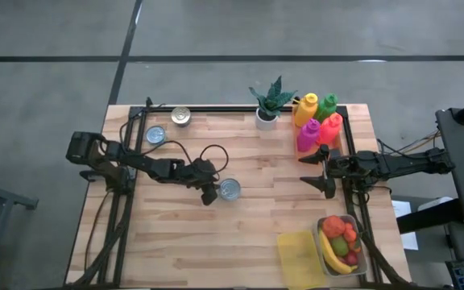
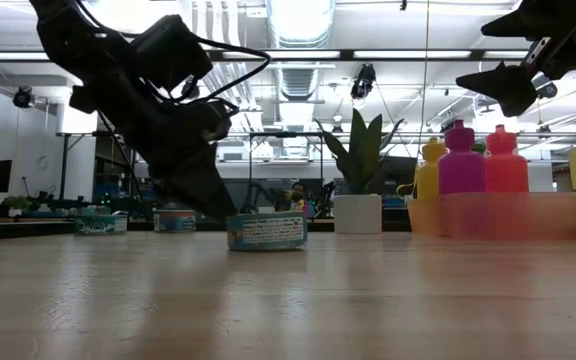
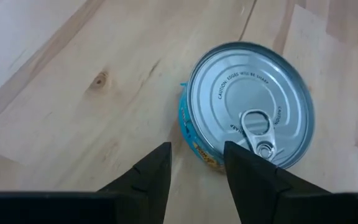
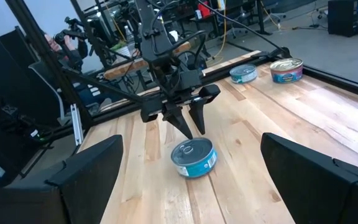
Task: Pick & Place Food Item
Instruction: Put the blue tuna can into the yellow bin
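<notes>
Can (image 1: 229, 189): low round tin, silver lid with pull-ring, blue printed label round its side; upright near the middle of the tabletop (image 1: 176, 250), slightly toward the front edge. Seen close in the left wrist view (image 3: 247, 102), lid facing up, ring tab toward one side.

Left gripper (image 1: 209, 196): arm reaches in from the left edge, bent low across the tabletop, fingers pointing down at the can's left edge. Fingers drawn together, pinching the near edge of the can, its rim between them.

Right gripper (image 1: 322, 171): arm extends from the right edge, held well above the tabletop, fingers spread wide and empty, near the coloured bottles.

Two more cans (image 1: 181, 117), (image 1: 155, 134): near the back left corner.

Potted plant (image 1: 268, 103): back edge, centre-right.

Coloured bottles (image 1: 317, 121): yellow, green, pink and red, in a tray at the back right corner.

Fruit container (image 1: 343, 243): front right corner, beside a yellow cloth (image 1: 298, 256).
</notes>
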`<action>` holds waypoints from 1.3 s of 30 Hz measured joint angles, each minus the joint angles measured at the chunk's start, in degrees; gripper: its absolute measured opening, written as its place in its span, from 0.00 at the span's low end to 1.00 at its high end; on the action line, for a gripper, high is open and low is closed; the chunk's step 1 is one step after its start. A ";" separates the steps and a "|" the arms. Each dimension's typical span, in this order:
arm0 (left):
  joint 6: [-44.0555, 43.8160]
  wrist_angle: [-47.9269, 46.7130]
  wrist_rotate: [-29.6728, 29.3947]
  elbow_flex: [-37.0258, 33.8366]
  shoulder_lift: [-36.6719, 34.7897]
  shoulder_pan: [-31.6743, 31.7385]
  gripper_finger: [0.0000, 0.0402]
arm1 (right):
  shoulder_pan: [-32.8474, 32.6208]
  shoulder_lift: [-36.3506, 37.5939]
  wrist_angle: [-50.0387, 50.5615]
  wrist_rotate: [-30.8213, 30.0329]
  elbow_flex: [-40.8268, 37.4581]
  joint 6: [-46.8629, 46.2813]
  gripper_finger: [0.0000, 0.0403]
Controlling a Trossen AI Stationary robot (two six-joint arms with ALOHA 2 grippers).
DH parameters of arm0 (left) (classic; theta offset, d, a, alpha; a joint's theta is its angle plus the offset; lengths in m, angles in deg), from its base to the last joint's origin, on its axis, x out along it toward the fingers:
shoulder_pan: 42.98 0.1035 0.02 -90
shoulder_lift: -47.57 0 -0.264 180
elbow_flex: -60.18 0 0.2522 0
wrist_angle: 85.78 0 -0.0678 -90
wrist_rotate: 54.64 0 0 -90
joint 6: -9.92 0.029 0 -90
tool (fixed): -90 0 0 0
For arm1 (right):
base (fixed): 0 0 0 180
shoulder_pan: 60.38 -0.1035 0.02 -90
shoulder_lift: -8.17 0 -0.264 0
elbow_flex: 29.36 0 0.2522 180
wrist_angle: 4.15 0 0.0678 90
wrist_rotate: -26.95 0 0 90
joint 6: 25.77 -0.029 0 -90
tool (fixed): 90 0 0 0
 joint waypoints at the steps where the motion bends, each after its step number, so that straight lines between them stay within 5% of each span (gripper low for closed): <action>1: 0.01 -0.21 0.00 -0.01 -0.02 0.00 0.37 | -0.01 0.00 0.00 0.00 0.00 0.01 0.94; 31: -3.46 1.15 -0.48 -2.67 -1.13 -0.20 0.37 | -0.01 -0.02 0.00 0.00 0.00 0.01 0.94; 39: 11.04 2.82 -10.99 1.83 -2.81 -0.13 0.37 | -0.01 -0.04 0.00 0.00 0.00 0.00 0.94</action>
